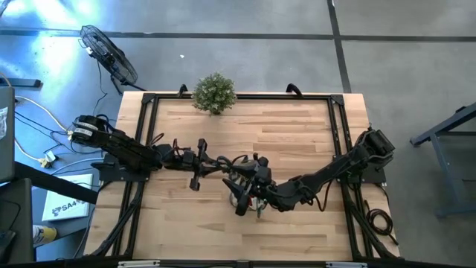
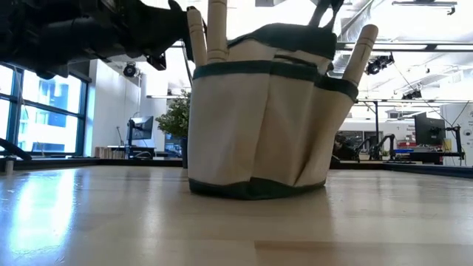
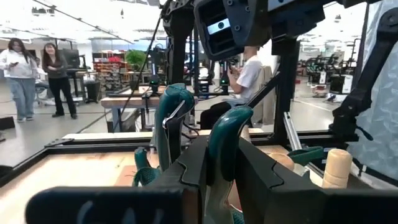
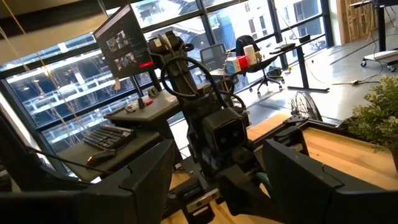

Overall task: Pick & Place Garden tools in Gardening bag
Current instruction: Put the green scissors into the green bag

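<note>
The gardening bag (image 2: 259,125), tan with olive trim, stands upright at the table's middle. In the high view both arms mostly cover it (image 1: 251,201). Wooden tool handles (image 2: 216,29) (image 2: 362,48) stick up out of its side pockets. My left gripper (image 3: 227,180) (image 1: 239,164) is at the bag's left side, above the table, shut on the green-handled pruners (image 3: 174,118). My right gripper (image 4: 217,186) (image 1: 247,187) is open and empty over the bag, facing the left arm's wrist (image 4: 224,140). My left gripper has one green handle of the pruners (image 3: 225,140) between its two fingers (image 3: 264,180). The other handle (image 3: 169,115) stands outside the fingers. Both handles rise upright ahead of the gripper, which reaches in level from the table's left. The pruners' blade end is hidden.
A bushy potted plant (image 1: 215,93) stands at the table's far edge. A dark frame (image 1: 149,104) borders the wooden top. A fan (image 1: 111,56) stands on the floor at far left. People (image 3: 37,74) are in the room beyond the table.
</note>
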Controlling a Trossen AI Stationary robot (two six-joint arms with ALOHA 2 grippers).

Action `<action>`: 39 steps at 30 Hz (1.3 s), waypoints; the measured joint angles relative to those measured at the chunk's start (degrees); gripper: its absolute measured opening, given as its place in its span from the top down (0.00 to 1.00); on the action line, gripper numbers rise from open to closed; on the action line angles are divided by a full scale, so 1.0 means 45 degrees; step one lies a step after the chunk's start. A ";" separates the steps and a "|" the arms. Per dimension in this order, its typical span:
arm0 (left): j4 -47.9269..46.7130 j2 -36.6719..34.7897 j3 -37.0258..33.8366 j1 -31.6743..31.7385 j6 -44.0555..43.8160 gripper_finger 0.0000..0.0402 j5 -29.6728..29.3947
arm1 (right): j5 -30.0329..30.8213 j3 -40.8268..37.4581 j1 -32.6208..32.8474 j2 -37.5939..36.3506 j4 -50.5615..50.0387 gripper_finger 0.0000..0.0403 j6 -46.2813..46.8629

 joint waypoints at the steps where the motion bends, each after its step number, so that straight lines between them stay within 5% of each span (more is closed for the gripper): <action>1: -0.0012 0.0000 0.0000 0.0000 0.0062 0.88 -0.0032 | 0.0000 0.0000 -0.0003 0.0000 0.0000 0.41 0.0000; 11: -0.0384 0.0002 0.0000 0.0000 0.0064 0.88 0.0272 | -0.0012 0.0000 0.0000 0.0000 0.0000 0.41 0.0000; 19: -0.0851 0.0017 0.0297 -0.0015 -0.0859 0.88 0.1911 | -0.0015 0.0000 0.0000 0.0000 0.0005 0.41 0.0000; 39: -0.1619 0.1970 0.1651 -0.1253 -0.0159 0.88 0.1877 | -0.0277 0.0000 0.0170 0.0000 0.0015 0.41 0.0291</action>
